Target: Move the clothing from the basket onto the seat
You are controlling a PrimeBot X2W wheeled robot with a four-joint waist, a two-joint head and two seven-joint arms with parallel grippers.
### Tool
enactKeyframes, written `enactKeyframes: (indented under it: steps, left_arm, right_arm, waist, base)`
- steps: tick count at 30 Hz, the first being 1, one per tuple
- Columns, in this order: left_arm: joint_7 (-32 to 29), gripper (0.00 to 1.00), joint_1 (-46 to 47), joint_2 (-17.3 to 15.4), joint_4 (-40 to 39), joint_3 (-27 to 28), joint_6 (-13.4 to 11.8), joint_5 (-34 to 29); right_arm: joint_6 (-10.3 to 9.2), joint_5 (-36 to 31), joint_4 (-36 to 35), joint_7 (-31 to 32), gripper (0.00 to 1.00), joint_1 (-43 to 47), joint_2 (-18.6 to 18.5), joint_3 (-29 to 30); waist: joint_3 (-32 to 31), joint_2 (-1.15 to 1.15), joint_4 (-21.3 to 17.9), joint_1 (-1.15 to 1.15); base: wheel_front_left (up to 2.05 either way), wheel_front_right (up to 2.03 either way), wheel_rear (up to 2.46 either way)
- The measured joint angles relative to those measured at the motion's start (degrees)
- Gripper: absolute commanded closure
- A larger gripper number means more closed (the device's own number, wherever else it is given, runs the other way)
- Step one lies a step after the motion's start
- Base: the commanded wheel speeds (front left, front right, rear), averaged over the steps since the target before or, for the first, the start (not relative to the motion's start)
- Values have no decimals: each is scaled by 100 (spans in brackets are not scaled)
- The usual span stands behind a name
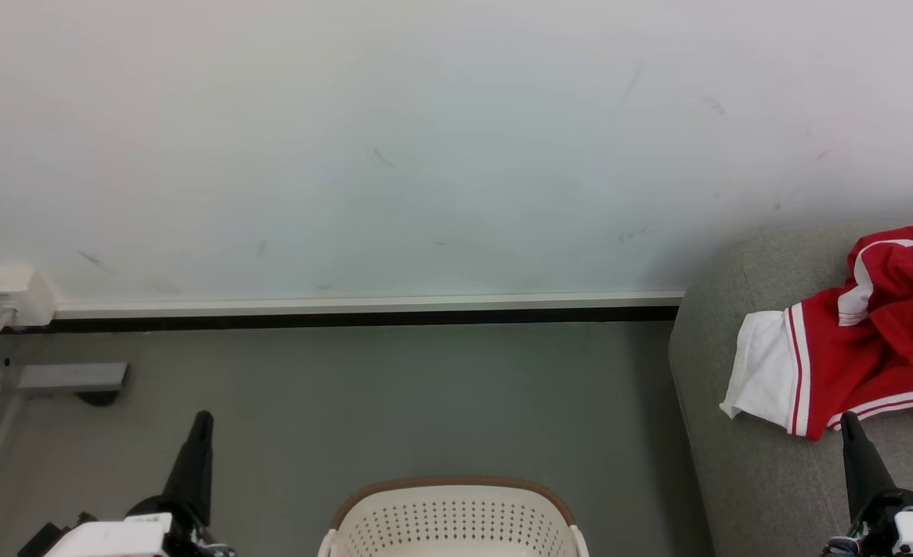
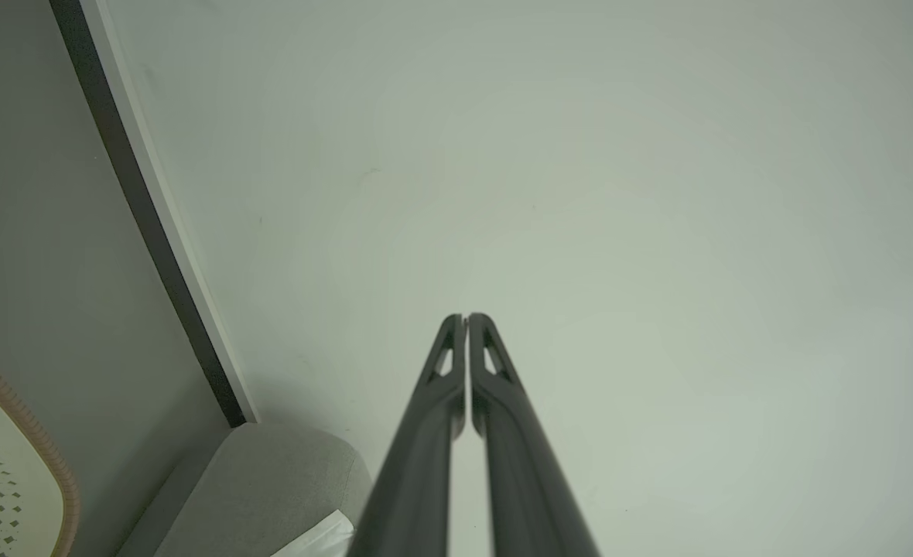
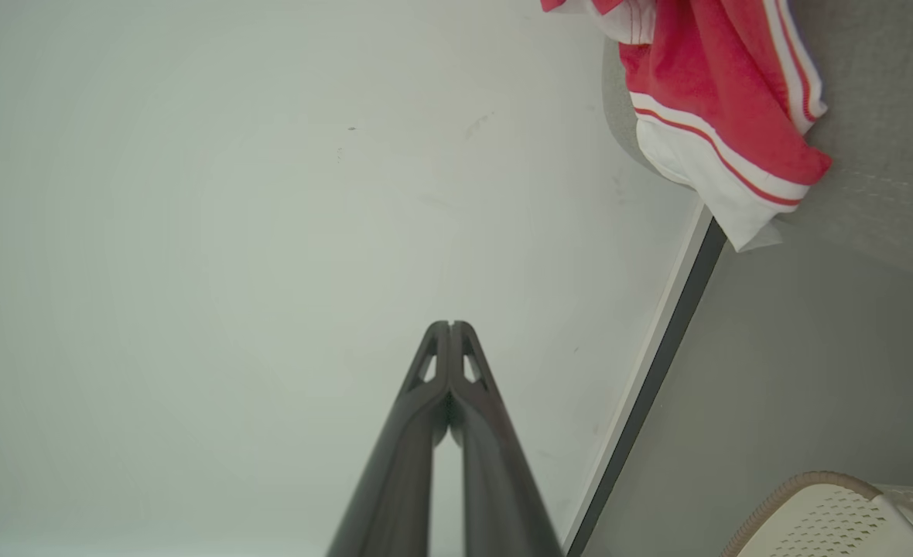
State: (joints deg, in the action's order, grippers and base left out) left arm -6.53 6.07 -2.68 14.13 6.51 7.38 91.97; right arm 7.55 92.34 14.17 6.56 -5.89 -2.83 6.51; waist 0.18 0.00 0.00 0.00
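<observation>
Red clothing [image 1: 866, 356] w/ white parts & thin stripes lies bunched up on the grey seat [image 1: 743, 487], at the right side of the head pic. One white end sits near the seat's left edge. Cream basket [image 1: 456, 518] w/ little holes & a brown rim stands upright on the floor at bottom middle, apart from the seat.
</observation>
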Motion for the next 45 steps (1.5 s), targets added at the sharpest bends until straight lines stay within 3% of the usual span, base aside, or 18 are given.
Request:
enactKeyframes:
  steps: [45]
  left_arm:
    - [1,100,0,0,0,0,0,0]
  right_arm:
    - [0,0,-1,0,100,0,0,0]
  waist:
    - [0,0,0,0]
  base:
    - [0,0,0]
